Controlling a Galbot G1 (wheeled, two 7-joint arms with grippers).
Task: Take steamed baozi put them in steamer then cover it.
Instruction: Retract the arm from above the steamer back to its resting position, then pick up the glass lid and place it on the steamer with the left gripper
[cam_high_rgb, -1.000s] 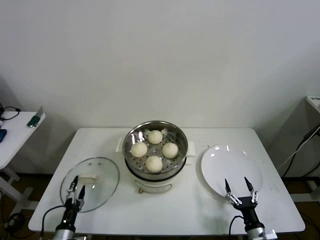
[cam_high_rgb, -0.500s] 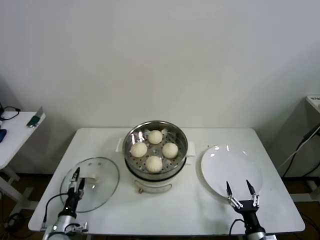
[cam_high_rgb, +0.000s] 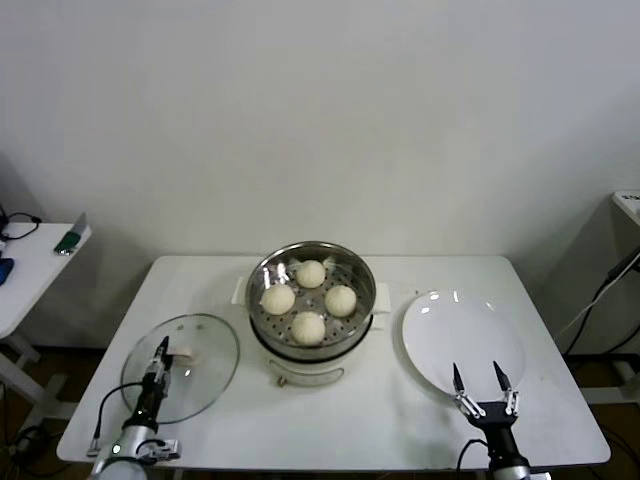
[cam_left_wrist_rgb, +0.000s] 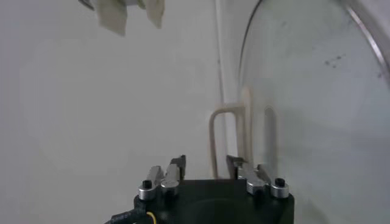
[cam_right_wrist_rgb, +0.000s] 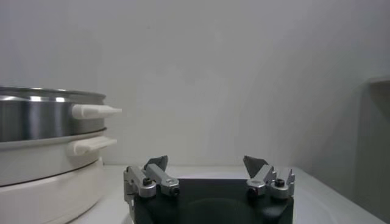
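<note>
Four cream-white baozi (cam_high_rgb: 308, 326) lie on the perforated tray inside the shiny steamer (cam_high_rgb: 262, 276) at the table's middle. The steamer also shows in the right wrist view (cam_right_wrist_rgb: 42, 122). The glass cover (cam_high_rgb: 200, 380) lies flat on the table at the front left, its cream bar handle (cam_high_rgb: 180, 354) up. My left gripper (cam_high_rgb: 161, 347) is open and empty over the cover's near side. In the left wrist view the gripper's fingers stand either side of the handle's bar. My right gripper (cam_high_rgb: 478, 375) is open and empty at the front right.
A flat white plate (cam_high_rgb: 462, 332) lies right of the steamer, just beyond my right gripper. A side table (cam_high_rgb: 30, 262) with small items stands off to the left. The table's front edge (cam_high_rgb: 330, 462) runs just ahead of both arms.
My left gripper has moved forward over the cover toward its handle and turned at the wrist. My right gripper has stayed in place.
</note>
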